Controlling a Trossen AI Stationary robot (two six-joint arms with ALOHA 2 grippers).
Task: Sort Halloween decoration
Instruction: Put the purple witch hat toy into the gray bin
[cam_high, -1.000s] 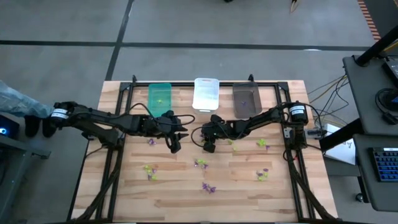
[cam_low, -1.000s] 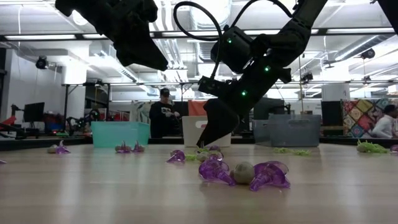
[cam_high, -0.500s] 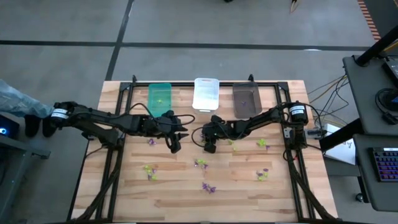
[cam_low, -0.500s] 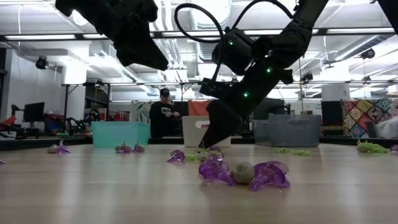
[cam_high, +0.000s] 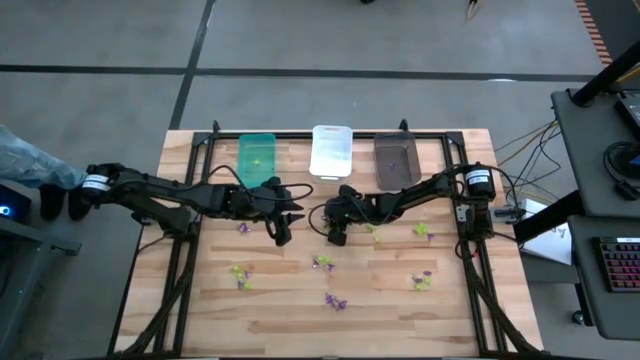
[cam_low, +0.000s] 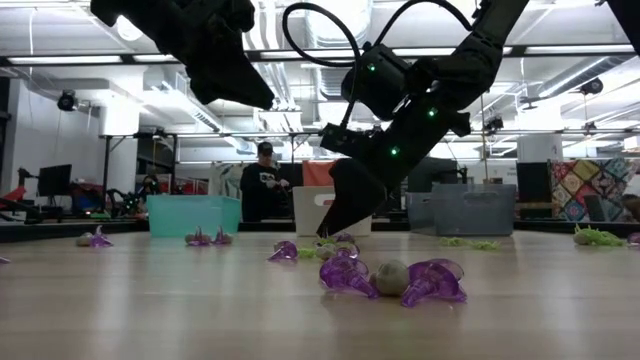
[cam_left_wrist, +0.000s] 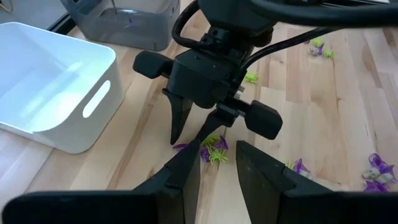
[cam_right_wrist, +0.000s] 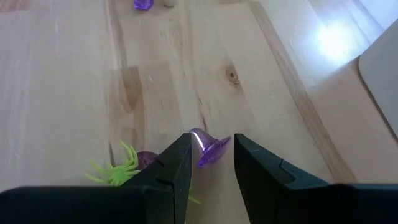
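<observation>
Trinkets: tiny spiky plastic pieces, purple and yellow-green, scattered over the near half of the table (cam_high: 200, 300); a purple pair with a greyish ball (cam_low: 392, 277) lies closest to the low camera.
Held trinket: a purple trinket (cam_right_wrist: 211, 149) sits between the right gripper's fingers, touching the wood (a yellow-green spider (cam_right_wrist: 118, 169) lies just beside it, with another purple piece).
Right gripper (cam_high: 337, 234): near the table's middle, tips down at the surface, fingers closed partway around the purple trinket.
Left gripper (cam_high: 281, 235): just left of the right one, raised above the table in the low view; fingers (cam_left_wrist: 186, 177) parted by a narrow gap, nothing between them.
Bins: green bin (cam_high: 257, 157), white bin (cam_high: 331, 150) and grey bin (cam_high: 397, 160) in a row along the far edge; the green one holds a yellow-green piece, the grey one a purple piece.
Open room: bare wood between the grippers and the bins; the near strip carries only loose trinkets, well apart.
In the way: the two grippers stand near each other over the central cluster.
Background: a person (cam_low: 262, 192) stands in the room beyond the table.
</observation>
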